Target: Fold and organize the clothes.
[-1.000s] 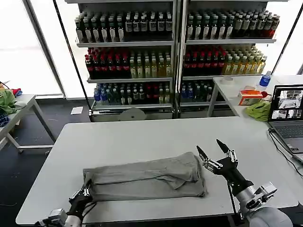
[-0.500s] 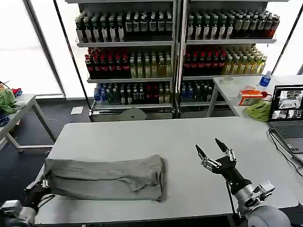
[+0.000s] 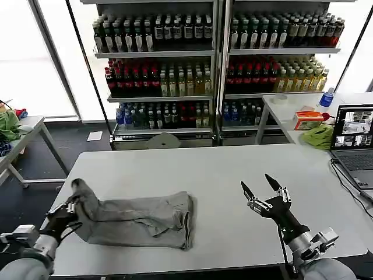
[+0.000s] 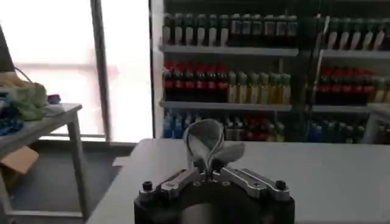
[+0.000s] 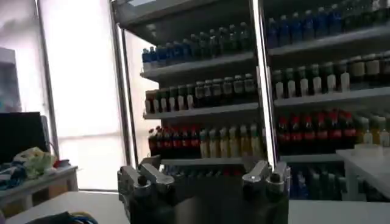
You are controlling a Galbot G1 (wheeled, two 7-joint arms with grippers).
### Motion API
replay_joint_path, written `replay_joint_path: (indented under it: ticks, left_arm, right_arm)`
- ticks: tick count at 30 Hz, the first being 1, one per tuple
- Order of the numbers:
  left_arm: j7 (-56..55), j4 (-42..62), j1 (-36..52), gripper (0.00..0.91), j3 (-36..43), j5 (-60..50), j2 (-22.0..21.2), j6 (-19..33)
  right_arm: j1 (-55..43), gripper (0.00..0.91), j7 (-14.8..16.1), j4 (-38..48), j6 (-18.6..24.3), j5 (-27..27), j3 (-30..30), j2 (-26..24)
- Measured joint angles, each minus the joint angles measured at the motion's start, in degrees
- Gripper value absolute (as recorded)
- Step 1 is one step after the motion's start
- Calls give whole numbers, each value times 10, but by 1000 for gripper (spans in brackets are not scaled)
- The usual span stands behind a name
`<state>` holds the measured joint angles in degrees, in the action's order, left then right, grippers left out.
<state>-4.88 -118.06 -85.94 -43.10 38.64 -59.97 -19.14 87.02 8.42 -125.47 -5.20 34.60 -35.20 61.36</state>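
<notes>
A light gray shirt [image 3: 143, 217], folded into a long strip, lies on the left half of the white table [image 3: 204, 169]. My left gripper [image 3: 71, 204] is at the table's left edge, shut on the shirt's left end, which is raised off the surface and curls upward. In the left wrist view the pinched gray cloth [image 4: 206, 141] stands up out of the shut left gripper [image 4: 209, 173]. My right gripper [image 3: 260, 188] hovers open above the bare table to the right of the shirt, a clear gap away from it, holding nothing.
A laptop [image 3: 353, 140] sits at the table's right edge. Behind it a side table holds a green cloth [image 3: 319, 136] and an orange box [image 3: 307, 120]. Bottle shelves [image 3: 157, 64] line the back. Another small table with a green cloth [image 3: 7, 125] stands at far left.
My left gripper has dragged the shirt leftward across the table, then lifted its left end up and back. The right gripper has barely moved and stays open.
</notes>
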Motion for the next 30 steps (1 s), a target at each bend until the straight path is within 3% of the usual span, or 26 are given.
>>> replay_joint_path:
  ticks: [12,25,26,27,29,30]
  left_arm:
    - [-86,-30,62,10,182,57,-5,-7]
    - [-128,-21,106,10,304,74,-60,-9]
    - [-129,-19,107,151,311,73,-64,-9]
    - [-130,-17,107,494,317,72,-68,-11]
    - [-131,-14,107,907,328,70,-74,-13]
    - [-132,-12,108,907,332,68,-77,-14]
  right_arm:
    - [39,907,2,-5,16,-30,-4,30]
    - [72,907,5,-7,30,-35,-19,28]
    - [73,907,5,-7,30,-35,-19,28]
    - [74,907,5,-7,30,-36,-19,28]
    - [74,907,5,-8,30,-36,-19,28]
    - [74,907,6,-8,30,-36,-19,28]
